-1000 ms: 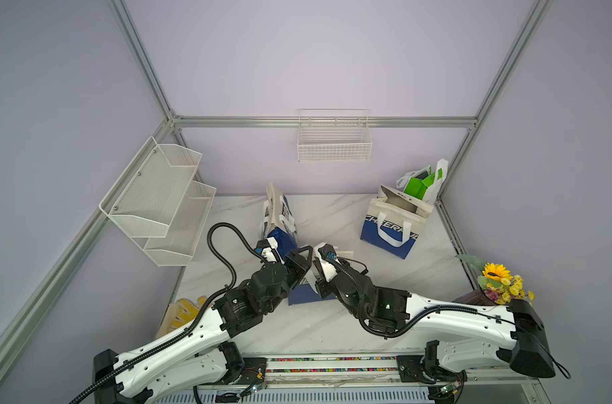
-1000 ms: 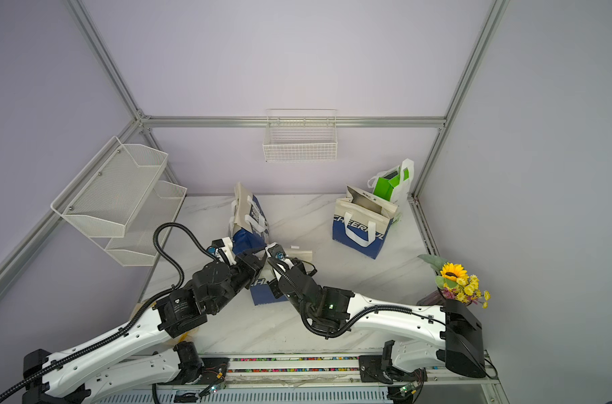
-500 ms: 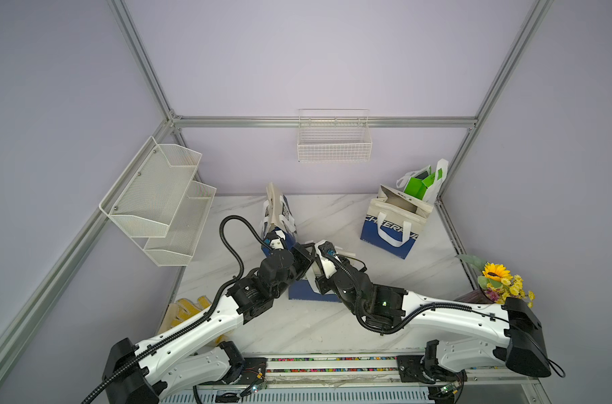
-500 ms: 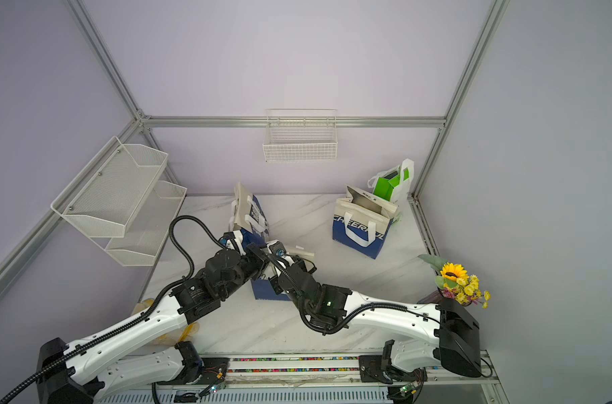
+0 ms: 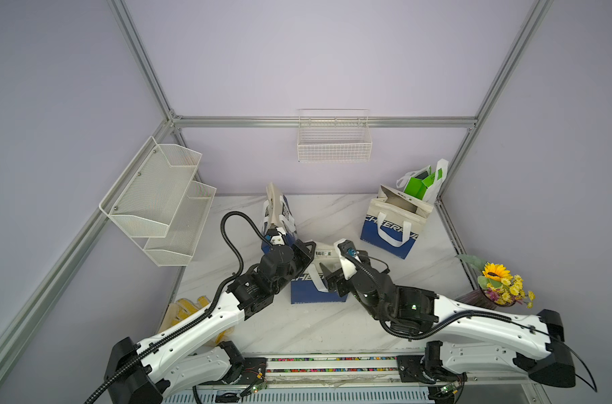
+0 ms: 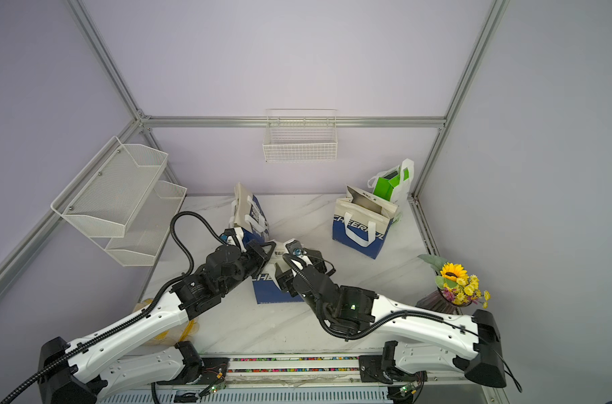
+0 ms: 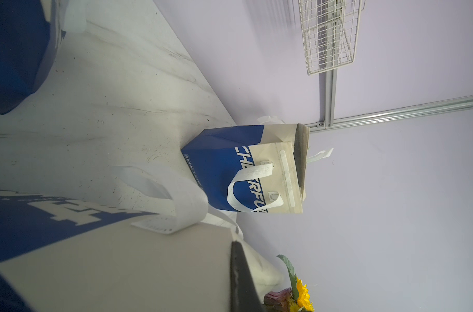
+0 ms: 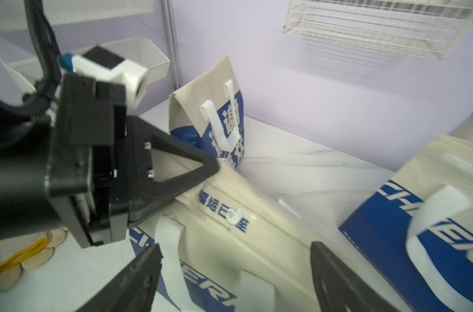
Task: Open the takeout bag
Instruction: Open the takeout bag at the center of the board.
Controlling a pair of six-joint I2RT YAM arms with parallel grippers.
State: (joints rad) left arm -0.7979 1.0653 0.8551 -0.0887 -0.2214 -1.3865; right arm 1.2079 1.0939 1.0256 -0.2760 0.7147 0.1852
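The takeout bag [image 5: 315, 292] [image 6: 273, 292], blue below and beige above with white handles, stands mid-table between the two arms. My left gripper [image 5: 309, 250] [image 6: 269, 249] is shut on the bag's beige top edge; in the right wrist view its black fingertips [image 8: 212, 165] pinch that flap. The left wrist view shows the bag's beige wall [image 7: 121, 270] close up beside one dark finger [image 7: 240, 278]. My right gripper [image 5: 332, 276] [image 8: 235, 270] is open over the front face of the bag [image 8: 230, 235], its jaws wide apart on either side, touching nothing.
An open blue and beige bag [image 5: 391, 227] and a green bag [image 5: 423, 182] stand at the back right. A folded bag [image 5: 278, 213] stands behind the left gripper. Sunflowers in a vase [image 5: 500, 283] sit at the right edge, mesh shelves [image 5: 161, 199] and a wire basket [image 5: 334, 140] on the walls.
The left gripper reached forward to the bag's top edge and shut on it. The right gripper, shut before, has opened wide and let go of the bag.
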